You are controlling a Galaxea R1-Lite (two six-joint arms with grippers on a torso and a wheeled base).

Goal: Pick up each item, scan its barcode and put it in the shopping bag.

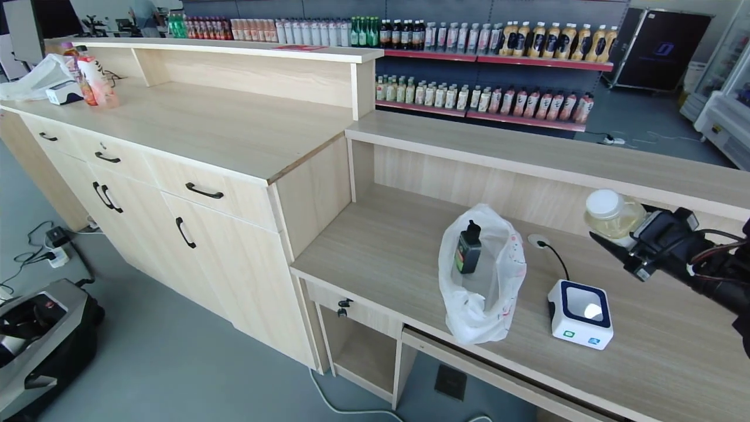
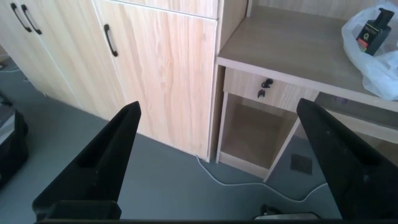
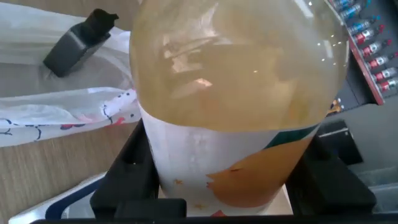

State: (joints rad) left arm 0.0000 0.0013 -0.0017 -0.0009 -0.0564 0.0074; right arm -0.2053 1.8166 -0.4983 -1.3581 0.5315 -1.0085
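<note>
jar [image 1: 612, 214] | clamped between right jaws, above counter [image 1: 674, 357] near scanner [image 1: 580, 313] | left jaws spread

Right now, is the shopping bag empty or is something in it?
Not empty: a dark bottle sits inside the open shopping bag.

Right arm [image 1: 715, 275]: black jointed casing with a loose bundle of black cables, some possibly reddish, running along its top. Right gripper [image 1: 614, 239]: black block-shaped body with a pale grey panel, ending in flat, tapering black fingers [image 3: 127, 183]. Left gripper [image 2: 214, 158]: two matte black wedge-shaped fingers [image 2: 93, 171], broad at the base and narrowing to blunt tips.
</note>
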